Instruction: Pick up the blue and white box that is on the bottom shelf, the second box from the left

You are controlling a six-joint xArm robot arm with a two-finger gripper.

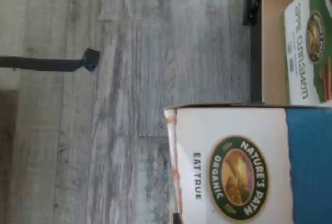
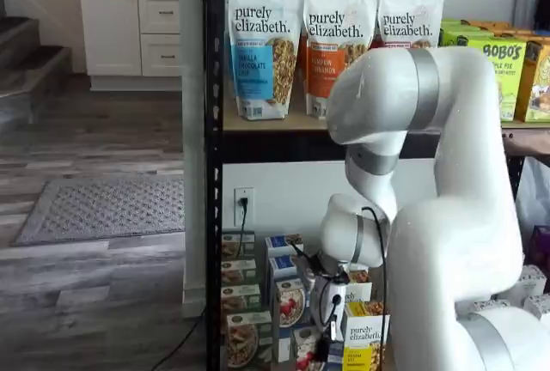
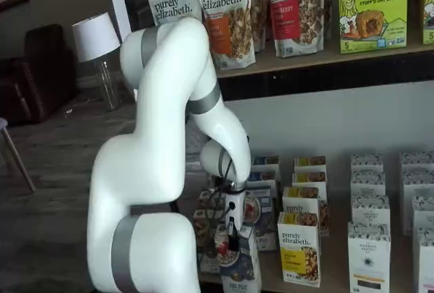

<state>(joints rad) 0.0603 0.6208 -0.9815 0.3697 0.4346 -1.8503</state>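
The blue and white box (image 1: 249, 167) fills the lower right of the wrist view close up, with a "Nature's Path Organic" seal and grey floor beyond it. In a shelf view it (image 3: 237, 266) hangs at the front edge of the bottom shelf (image 3: 332, 285), under my gripper (image 3: 232, 233). The black fingers look closed on its upper part. The gripper also shows in a shelf view (image 2: 326, 337), low among the cartons, partly hidden by my white arm.
A green-and-white carton (image 1: 306, 42) stands on the shelf board beside the black frame post (image 1: 255, 53). Yellow-and-white "purely elizabeth" cartons (image 3: 298, 252) and white cartons (image 3: 369, 256) stand to the right. Tall granola bags (image 2: 262, 45) sit on the level above.
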